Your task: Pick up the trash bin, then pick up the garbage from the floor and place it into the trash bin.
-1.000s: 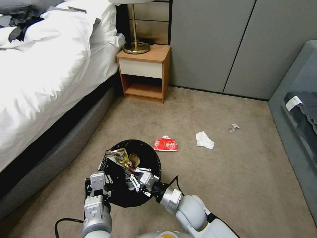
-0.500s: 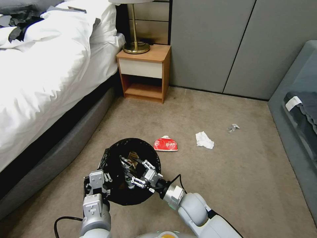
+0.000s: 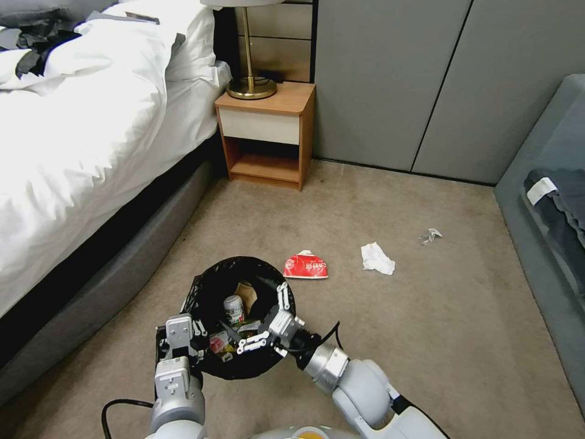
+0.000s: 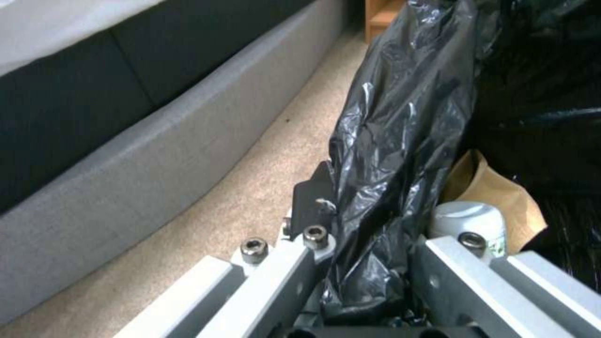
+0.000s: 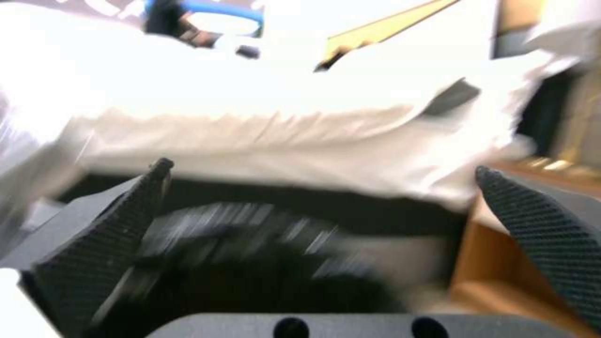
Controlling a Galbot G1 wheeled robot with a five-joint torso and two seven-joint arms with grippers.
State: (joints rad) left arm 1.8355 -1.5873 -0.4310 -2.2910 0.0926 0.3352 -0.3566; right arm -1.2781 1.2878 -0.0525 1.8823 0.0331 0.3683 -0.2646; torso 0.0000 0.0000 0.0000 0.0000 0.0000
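Note:
The trash bin, lined with a black bag, hangs just above the carpet with my left gripper shut on its left rim; the fingers clamp the bag fold. Inside it lie a small white bottle, a brown paper bag and wrappers. My right gripper stands wide open over the bin's right rim, holding nothing. Garbage on the floor: a red wrapper just beyond the bin, a crumpled white tissue and a small silvery scrap farther right.
The bed and its grey base run along the left. A wooden nightstand with a brass lamp stands at the back. A grey sofa borders the right. Open carpet lies right of the bin.
My right gripper carried a multicoloured wrapper over the bin, let it go inside, opened wide and drew back towards the bin's right rim. The left gripper and bin stayed put.

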